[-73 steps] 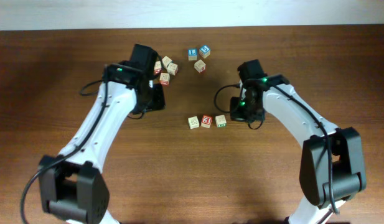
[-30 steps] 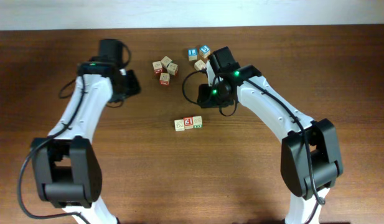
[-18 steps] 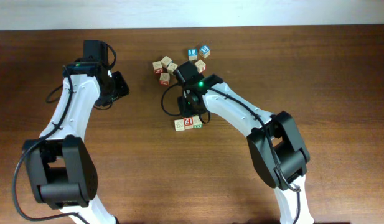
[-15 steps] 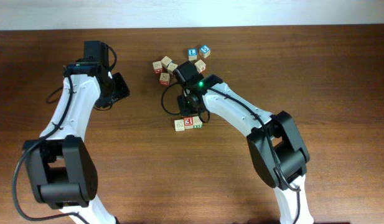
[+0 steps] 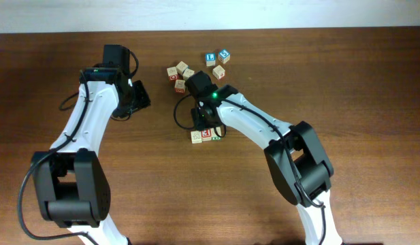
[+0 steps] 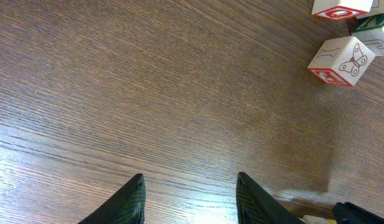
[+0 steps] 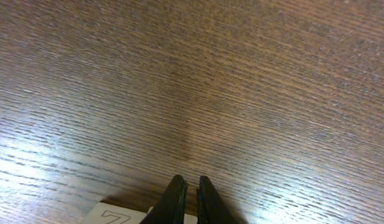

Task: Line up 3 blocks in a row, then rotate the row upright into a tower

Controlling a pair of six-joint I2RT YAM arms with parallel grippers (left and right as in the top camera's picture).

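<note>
Three wooden alphabet blocks [image 5: 205,135], one pale, one red-lettered, one green-edged, sit touching in a row on the table [image 5: 373,82], at the clenched, empty right fingers [image 7: 177,193]; the left fingers [image 6: 132,202] hang spread nearby.

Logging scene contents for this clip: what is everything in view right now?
row of small wooden alphabet cubes: three, tan with red, green and pale faces, mid-table.
cluster of tan wooden cubes: four, some red marks, beyond the row.
blue-faced wooden cubes: two, far side.
single tan wooden cube: one, just in front of the blue pair.
brown wooden table: one, under everything.
left gripper: one, black, open over bare wood.
right gripper: one, black, shut, at the row.
</note>
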